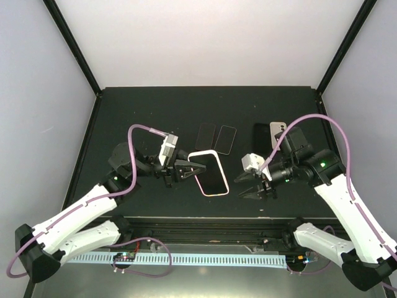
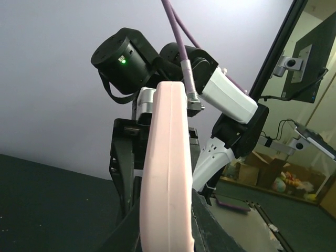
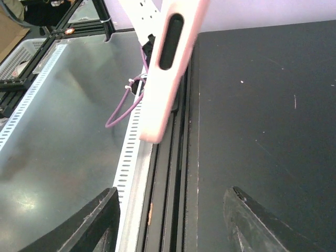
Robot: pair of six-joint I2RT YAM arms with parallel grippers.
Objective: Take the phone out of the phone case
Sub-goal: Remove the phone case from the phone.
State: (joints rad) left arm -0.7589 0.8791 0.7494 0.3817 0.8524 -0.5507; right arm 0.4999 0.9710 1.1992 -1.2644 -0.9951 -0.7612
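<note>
Your left pincer (image 1: 191,169) is clamped on the pink phone case (image 2: 165,173); your right pincer (image 1: 251,185) gapes, the case just ahead of its 2 fingers (image 3: 97,220).

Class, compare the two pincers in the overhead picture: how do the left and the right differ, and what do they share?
The left pincer is shut on the pink phone case; the right pincer is open and holds nothing. The left pincer touches the case's left edge; the right pincer stands apart from it on the other side. Both are dark and point toward the case.
</note>
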